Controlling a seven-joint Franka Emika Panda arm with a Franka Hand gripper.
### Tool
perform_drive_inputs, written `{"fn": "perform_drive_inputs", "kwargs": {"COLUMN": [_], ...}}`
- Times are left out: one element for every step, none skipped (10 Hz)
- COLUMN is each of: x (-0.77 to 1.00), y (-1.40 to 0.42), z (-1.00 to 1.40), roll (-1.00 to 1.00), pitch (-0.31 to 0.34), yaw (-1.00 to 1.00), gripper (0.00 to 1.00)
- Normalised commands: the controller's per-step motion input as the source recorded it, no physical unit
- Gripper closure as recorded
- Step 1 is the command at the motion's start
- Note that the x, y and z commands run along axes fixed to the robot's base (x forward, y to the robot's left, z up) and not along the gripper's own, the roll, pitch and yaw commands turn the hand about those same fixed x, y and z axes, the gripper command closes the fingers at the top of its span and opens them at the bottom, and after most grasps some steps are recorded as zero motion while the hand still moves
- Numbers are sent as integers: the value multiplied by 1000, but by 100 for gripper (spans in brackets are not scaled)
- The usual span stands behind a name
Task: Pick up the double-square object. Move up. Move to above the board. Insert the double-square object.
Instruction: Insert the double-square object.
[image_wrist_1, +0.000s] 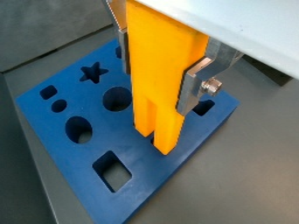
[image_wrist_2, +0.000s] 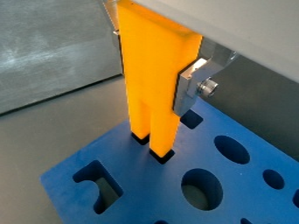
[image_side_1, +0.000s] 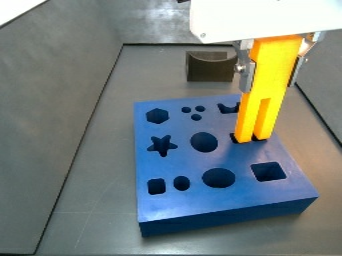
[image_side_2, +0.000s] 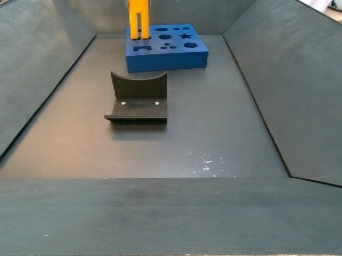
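Around me lies a dull grey metal floor (image_side_2: 174, 150), matte and faintly scuffed, with a few small bright specks of reflected light on it in a side view. Slanted grey walls (image_side_2: 47, 90) rise on either side of it, forming a shallow trough that narrows toward the far end, where a back wall (image_side_1: 134, 20) closes it off. The fixture (image_side_2: 138, 97) stands on the floor near the middle of that trough, dark against the grey. The light is even and soft, casting only weak shadows on the floor.
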Motion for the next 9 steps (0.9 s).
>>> {"fn": "perform_drive_inputs", "kwargs": {"x": [0, 0, -117, -197, -183, -166, -117, 0, 157], "y": [34, 63, 80, 97, 69, 0, 0, -80, -131], "z": [-114, -174, -237, -240, -191, -200, -294, -291, -220], "roll": [0, 37, 89, 100, 53, 50, 93, 104, 67], "pitch": [31, 51, 64, 73, 53, 36, 0, 0, 0], "yaw": [0, 0, 0, 0, 0, 0, 0, 0, 0], "gripper": [100, 100, 100, 100, 100, 100, 100, 100, 100]}}
